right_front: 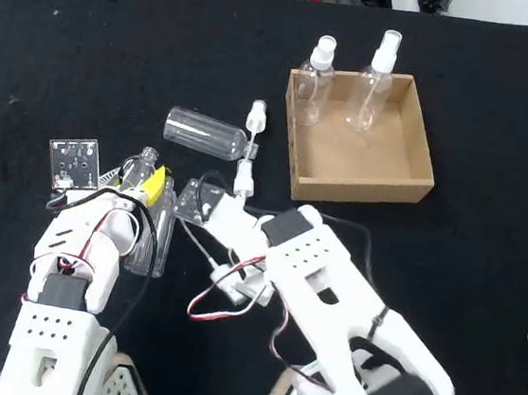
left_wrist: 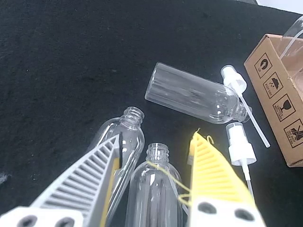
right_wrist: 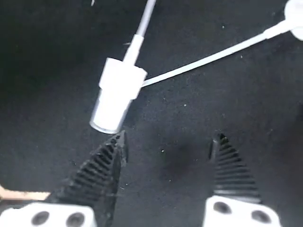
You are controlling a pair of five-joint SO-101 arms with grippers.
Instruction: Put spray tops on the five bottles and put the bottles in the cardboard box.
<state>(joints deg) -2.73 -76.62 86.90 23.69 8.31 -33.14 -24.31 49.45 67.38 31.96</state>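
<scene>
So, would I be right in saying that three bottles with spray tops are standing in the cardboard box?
Not quite: the high view shows two, not three. One bottle and a second bottle, both with spray tops, stand in the cardboard box.

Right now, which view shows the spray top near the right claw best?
The right wrist view: the spray top lies large, just ahead of the open right claw. The high view shows it small; the left wrist view does not show its cap.
</scene>
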